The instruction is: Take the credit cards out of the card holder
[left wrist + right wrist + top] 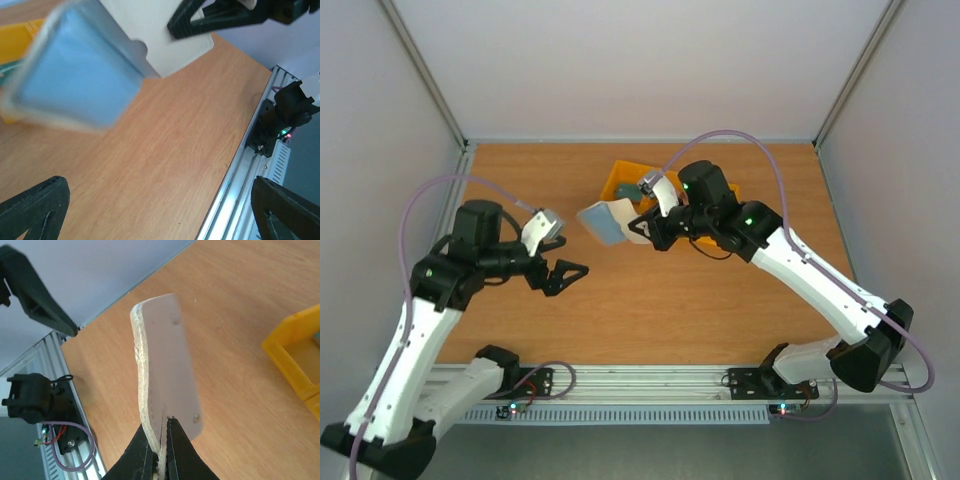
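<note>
This is a robotics lab test cell. A wood-grain table [650,320] is boxed in by plain pale panels [620,60] behind it and at both sides, joined by bare metal struts [425,75]. Along the table's near edge runs a slotted aluminium rail [650,378]. It carries two white-and-black robot arms [810,280], lilac cables [725,133] and small electronics boards [525,392] with lit indicator lights.
</note>
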`<state>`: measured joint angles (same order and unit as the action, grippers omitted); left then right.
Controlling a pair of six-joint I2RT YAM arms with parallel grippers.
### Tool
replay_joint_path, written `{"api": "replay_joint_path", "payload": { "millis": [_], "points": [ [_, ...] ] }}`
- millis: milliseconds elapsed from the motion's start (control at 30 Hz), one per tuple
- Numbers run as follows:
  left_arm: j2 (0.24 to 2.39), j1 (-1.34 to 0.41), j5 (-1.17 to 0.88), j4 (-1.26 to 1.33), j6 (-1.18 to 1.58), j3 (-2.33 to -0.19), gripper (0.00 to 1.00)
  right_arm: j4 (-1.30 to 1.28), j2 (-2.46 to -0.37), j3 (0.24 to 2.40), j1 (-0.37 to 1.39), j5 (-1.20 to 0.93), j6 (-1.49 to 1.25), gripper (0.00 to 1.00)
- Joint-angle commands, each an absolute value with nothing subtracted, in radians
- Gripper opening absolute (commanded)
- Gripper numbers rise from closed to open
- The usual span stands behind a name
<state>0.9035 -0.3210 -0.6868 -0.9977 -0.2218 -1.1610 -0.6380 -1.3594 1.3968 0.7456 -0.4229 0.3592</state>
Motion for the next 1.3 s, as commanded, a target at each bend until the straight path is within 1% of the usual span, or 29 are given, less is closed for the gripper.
{"api": "replay_joint_path", "payload": {
  "millis": [0, 100, 167, 267, 333, 433, 500, 633, 667, 733, 800, 900, 933, 967, 1067, 1133, 1267],
  "points": [
    [0.74, -0.318, -0.716, -0.786, -0.129, -1.009, 0.99, -0.59, -1.281, 1.38, 0.745, -0.432, 0.358, 0.01],
    [0.682, -0.317, -0.709, -0.713, -0.088, -0.95, 1.0, -0.554, -1.252, 1.37, 0.745, -0.543, 0.389, 0.01],
    [0.686, -0.317, -0.665, -0.714, -0.066, -0.948, 0.99, -0.552, -1.234, 1.376, 0.741, -0.588, 0.414, 0.01],
    [0.706, -0.306, -0.663, -0.72, -0.062, -0.941, 0.96, -0.518, -1.211, 1.37, 0.719, -0.752, 0.432, 0.01],
    [0.699, -0.293, -0.743, -0.684, -0.059, -0.915, 0.96, -0.492, -1.2, 1.366, 0.708, -0.872, 0.447, 0.01],
    [0.666, -0.287, -0.943, -0.597, -0.031, -0.874, 0.99, -0.452, -1.187, 1.364, 0.703, -1.043, 0.466, 0.01],
    [0.635, -0.285, -1.04, -0.522, -0.009, -0.856, 1.0, -0.448, -1.182, 1.373, 0.704, -1.097, 0.477, 0.01],
    [0.575, -0.288, -1.196, -0.261, 0.125, -0.805, 0.99, -0.416, -1.187, 1.387, 0.704, -1.114, 0.442, 0.01],
    [0.569, -0.291, -1.209, -0.19, 0.169, -0.79, 0.99, -0.411, -1.195, 1.391, 0.704, -1.115, 0.431, 0.01],
    [0.56, -0.296, -1.177, -0.126, 0.242, -0.779, 0.99, -0.391, -1.204, 1.391, 0.704, -1.102, 0.405, 0.01],
    [0.557, -0.304, -1.167, -0.102, 0.252, -0.777, 1.0, -0.379, -1.208, 1.39, 0.704, -1.067, 0.387, 0.01],
    [0.557, -0.313, -1.039, -0.126, 0.248, -0.785, 0.99, -0.366, -1.216, 1.394, 0.704, -1.038, 0.366, 0.01],
    [0.564, -0.314, -0.989, -0.147, 0.249, -0.793, 0.98, -0.362, -1.218, 1.394, 0.703, -1.04, 0.364, 0.01],
    [0.574, -0.313, -0.95, -0.166, 0.252, -0.803, 0.92, -0.36, -1.218, 1.394, 0.703, -1.047, 0.365, 0.01],
    [0.581, -0.313, -0.902, -0.194, 0.254, -0.803, 0.7, -0.363, -1.214, 1.393, 0.704, -1.096, 0.38, 0.01],
    [0.569, -0.314, -0.962, -0.197, 0.223, -0.792, 0.65, -0.391, -1.21, 1.399, 0.703, -1.143, 0.408, 0.01],
    [0.552, -0.314, -1.119, -0.224, 0.145, -0.796, 0.65, -0.566, -1.204, 1.447, 0.701, -1.214, 0.546, 0.01]
  ]
}}
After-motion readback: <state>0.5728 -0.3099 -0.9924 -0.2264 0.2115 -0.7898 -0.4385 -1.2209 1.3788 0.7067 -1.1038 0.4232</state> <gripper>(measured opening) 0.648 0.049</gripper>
